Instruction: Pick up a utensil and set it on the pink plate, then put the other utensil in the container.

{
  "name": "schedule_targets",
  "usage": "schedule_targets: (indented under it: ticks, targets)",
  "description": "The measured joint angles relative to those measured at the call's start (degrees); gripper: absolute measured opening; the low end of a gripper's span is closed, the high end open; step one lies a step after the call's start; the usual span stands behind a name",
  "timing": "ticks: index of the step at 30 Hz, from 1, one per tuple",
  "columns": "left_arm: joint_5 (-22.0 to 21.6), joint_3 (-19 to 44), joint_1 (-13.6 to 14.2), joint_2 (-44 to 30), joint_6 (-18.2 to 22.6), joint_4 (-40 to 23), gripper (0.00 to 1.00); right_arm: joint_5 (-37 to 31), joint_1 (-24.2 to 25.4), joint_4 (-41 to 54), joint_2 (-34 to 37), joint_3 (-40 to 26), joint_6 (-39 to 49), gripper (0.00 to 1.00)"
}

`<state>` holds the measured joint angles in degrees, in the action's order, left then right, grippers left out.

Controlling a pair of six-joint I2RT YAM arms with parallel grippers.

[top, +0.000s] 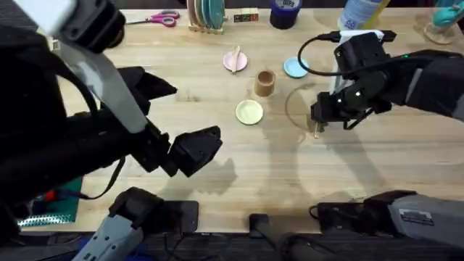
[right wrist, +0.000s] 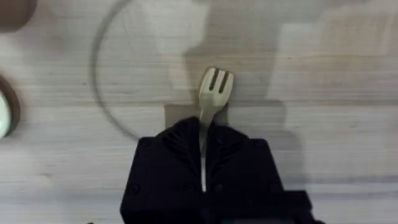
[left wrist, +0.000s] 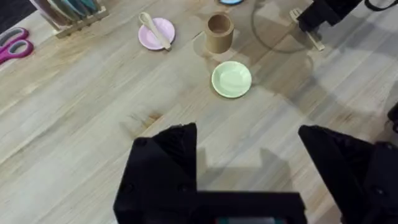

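Note:
The wooden spoon (top: 235,58) (left wrist: 153,28) lies across the pink plate (top: 230,65) (left wrist: 163,36) at the back middle of the table. Just right of that plate stands the tan container (top: 265,83) (left wrist: 219,32), upright. My right gripper (top: 319,122) (right wrist: 202,134) is right of the container, low over the table and shut on the wooden fork's (top: 317,133) (right wrist: 214,87) handle, with the prongs sticking out past the fingers. My left gripper (top: 197,148) (left wrist: 249,155) hangs open and holds nothing, above the table's near left part.
A pale yellow-green plate (top: 249,112) (left wrist: 232,79) lies in front of the container, and a light blue plate (top: 294,67) behind it to the right. Scissors (top: 161,18), a plate rack (top: 206,14), a dark blue tape roll (top: 285,13) and a bottle (top: 359,13) line the far edge.

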<state>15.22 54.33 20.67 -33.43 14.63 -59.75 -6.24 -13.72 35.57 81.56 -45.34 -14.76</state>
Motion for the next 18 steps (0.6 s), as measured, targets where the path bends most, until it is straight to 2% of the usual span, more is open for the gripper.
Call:
schedule_targets:
  ticks: [7,12,18]
  targets:
    - [0.0,0.0,0.0,0.0,0.0,0.0,0.995,0.4,0.0,3.4,0.8,-5.7,1.4,0.032]
    - [0.0,0.0,0.0,0.0,0.0,0.0,0.995,3.2,0.0,6.7,0.8,-11.1,6.8,0.032]
    - [0.0,0.0,0.0,0.0,0.0,0.0,0.995,5.1,0.0,5.6,-0.9,-15.5,14.1,0.032]
